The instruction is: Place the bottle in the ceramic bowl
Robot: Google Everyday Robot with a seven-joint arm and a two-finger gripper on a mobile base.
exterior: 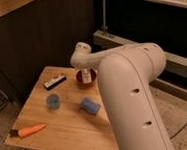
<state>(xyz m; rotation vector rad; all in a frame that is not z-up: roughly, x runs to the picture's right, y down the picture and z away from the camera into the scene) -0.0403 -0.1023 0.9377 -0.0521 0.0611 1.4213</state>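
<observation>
The red-orange ceramic bowl (80, 80) sits at the far side of the wooden table (68, 135). A small whitish bottle (87, 77) stands upright inside the bowl, its lower part hidden by the rim. My gripper (86, 69) slants down over the bowl, right on top of the bottle. My thick white arm (129, 96) reaches in from the lower right and covers the table's right side.
A small round blue cup (53, 100) stands left of centre. A blue sponge (90, 106) lies in front of the bowl. An orange carrot (30, 130) lies near the front left edge. A dark flat bar (55, 82) lies left of the bowl. A dark wall and low shelving stand behind.
</observation>
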